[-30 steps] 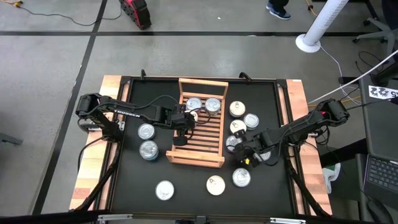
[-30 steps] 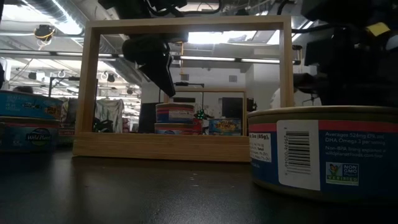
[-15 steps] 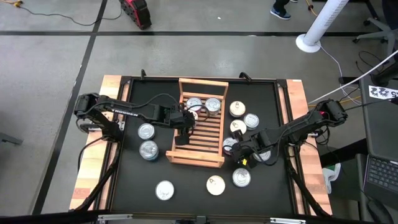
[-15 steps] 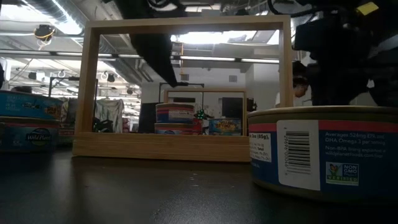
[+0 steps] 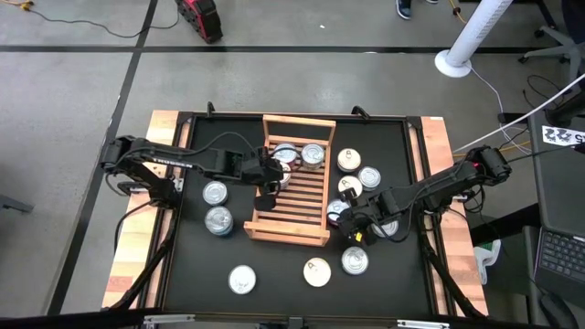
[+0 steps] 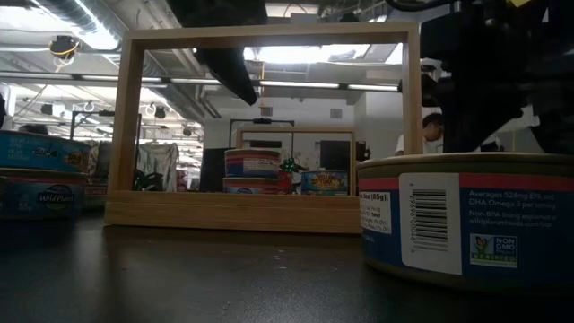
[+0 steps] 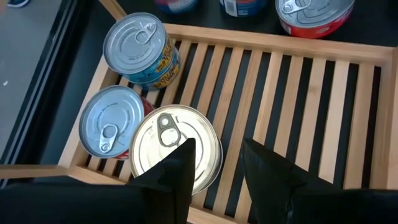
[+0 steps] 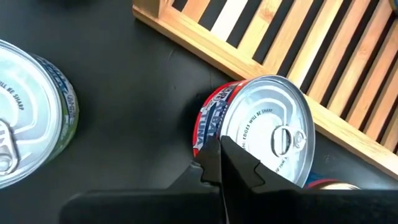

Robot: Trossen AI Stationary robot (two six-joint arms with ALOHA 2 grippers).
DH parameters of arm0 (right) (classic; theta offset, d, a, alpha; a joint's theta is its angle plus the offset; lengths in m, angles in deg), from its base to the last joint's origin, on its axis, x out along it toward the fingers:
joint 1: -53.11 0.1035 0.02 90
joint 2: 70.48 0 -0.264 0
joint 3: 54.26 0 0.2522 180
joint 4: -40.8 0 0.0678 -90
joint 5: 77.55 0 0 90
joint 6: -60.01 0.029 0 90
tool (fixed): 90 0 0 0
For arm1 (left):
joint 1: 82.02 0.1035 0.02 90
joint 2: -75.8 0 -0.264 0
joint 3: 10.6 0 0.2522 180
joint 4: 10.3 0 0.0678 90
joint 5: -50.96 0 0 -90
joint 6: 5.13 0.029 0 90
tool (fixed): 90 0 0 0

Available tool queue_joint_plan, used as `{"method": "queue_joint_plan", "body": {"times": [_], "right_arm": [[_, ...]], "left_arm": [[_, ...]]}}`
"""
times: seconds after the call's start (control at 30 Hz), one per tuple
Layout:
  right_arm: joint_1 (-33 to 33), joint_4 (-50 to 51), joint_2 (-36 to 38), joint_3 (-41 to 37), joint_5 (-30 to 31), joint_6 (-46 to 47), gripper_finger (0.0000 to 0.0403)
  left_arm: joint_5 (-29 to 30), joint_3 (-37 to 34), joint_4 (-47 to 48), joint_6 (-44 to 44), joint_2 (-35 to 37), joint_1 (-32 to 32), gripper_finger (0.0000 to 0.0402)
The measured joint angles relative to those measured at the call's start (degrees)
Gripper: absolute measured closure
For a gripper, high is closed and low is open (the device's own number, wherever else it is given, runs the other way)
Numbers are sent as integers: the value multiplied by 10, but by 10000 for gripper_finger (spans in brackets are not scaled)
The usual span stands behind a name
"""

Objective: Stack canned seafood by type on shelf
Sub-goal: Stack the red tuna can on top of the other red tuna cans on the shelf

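Left hand [image 7: 214, 165] parted over shelf [image 7: 298, 93], tin [image 7: 176, 148] just beneath, right hand [image 8: 219, 163] closed beside red-labelled tin [image 8: 264, 134]

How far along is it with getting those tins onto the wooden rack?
Early on. Four tins sit at one end of the shelf, one cream-lidded tin stacked atop another. The left gripper hangs open and empty above them. The right gripper, shut, is beside a red-labelled tin just outside the shelf. About nine tins remain on the table.
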Motion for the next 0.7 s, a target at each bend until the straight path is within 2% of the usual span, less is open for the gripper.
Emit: {"method": "queue_joint_plan", "body": {"times": [0.4,0.7], "right_arm": [[-4,62,0,39,40,-12,403],[-44,63,1,46,39,-39,403]], "left_arm": [[0,0,-12,21,1,0,274],[0,0,-67,61,-2,0,274]]}}
